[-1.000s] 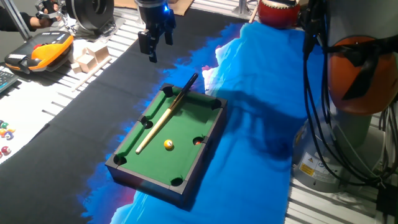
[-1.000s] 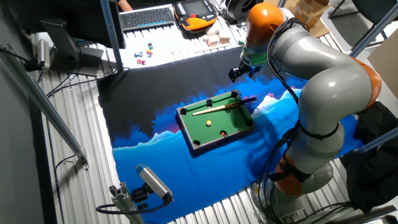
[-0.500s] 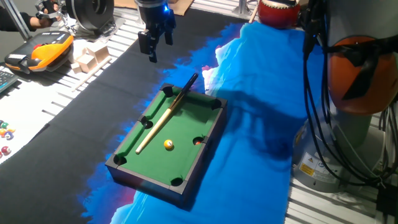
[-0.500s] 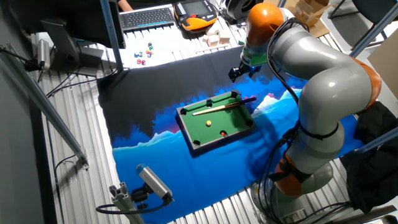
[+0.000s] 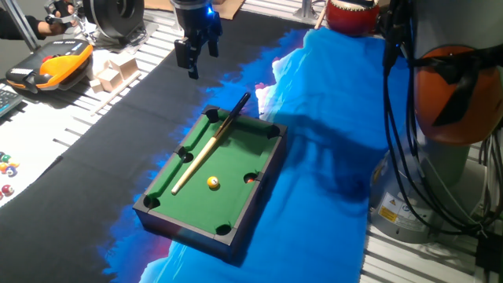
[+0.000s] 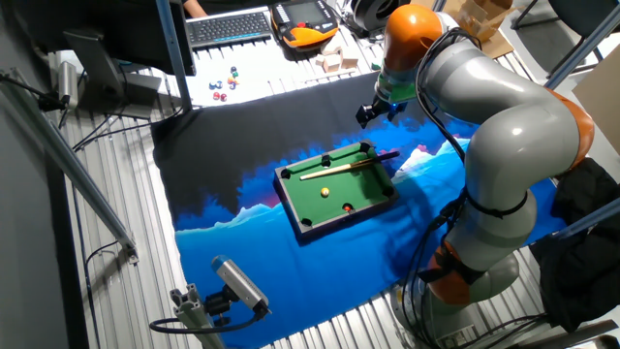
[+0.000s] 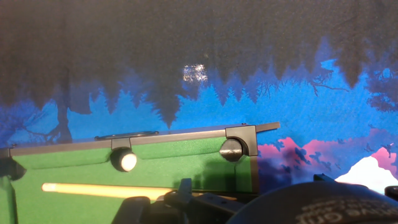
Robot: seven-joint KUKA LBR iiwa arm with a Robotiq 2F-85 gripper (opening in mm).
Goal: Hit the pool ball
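At the left edge of the surface in one fixed view we see small coloured balls (image 5: 7, 167), then an orange-and-black handset (image 5: 47, 64) and pale wooden blocks (image 5: 112, 72) near the far left corner. Further right our gripper (image 5: 194, 53) hangs in the air above the dark part of the printed cloth (image 5: 118, 149), well apart from the mini pool table (image 5: 211, 174); its two fingers stand apart with nothing between them. The mini pool table sits on the cloth where the black print meets the blue. A wooden cue (image 5: 210, 144) lies slantwise on the green felt, its dark end resting over the far rim. The pool ball (image 5: 213, 182), yellow-orange with a white spot, sits about mid-felt, apart from the cue's pale tip.

In the other fixed view the pool ball (image 6: 325, 192) lies about mid-felt, with the gripper (image 6: 376, 109) beyond the far rim. The hand view shows the cue (image 7: 106, 188) along the felt and three pockets of the far rim; we cannot see the ball there.
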